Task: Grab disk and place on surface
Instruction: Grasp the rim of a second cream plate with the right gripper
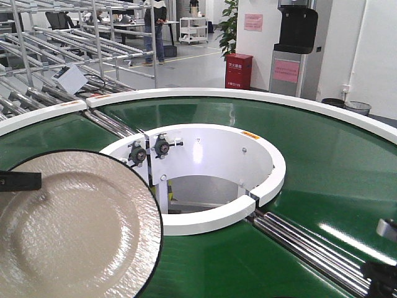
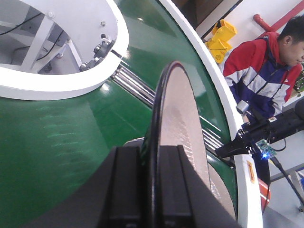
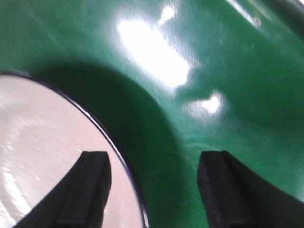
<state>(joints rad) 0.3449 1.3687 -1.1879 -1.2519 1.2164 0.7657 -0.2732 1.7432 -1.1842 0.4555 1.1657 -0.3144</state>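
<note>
In left tool [image 2: 151,187], cream disk [image 1: 74,230].

Disk [image 1: 74,230] front-left over belt [image 1: 335,180], its edge between left pincer [image 2: 148,159] fingers. Hub [image 1: 205,161] inside belt ring. Racks [image 1: 56,43] behind-left. Person [image 2: 266,71] beyond belt rim.

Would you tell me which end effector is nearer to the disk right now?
Left. The left end effector is shut on the rim of the disk; the right end effector hangs open over the belt, at the disk's edge.
</note>
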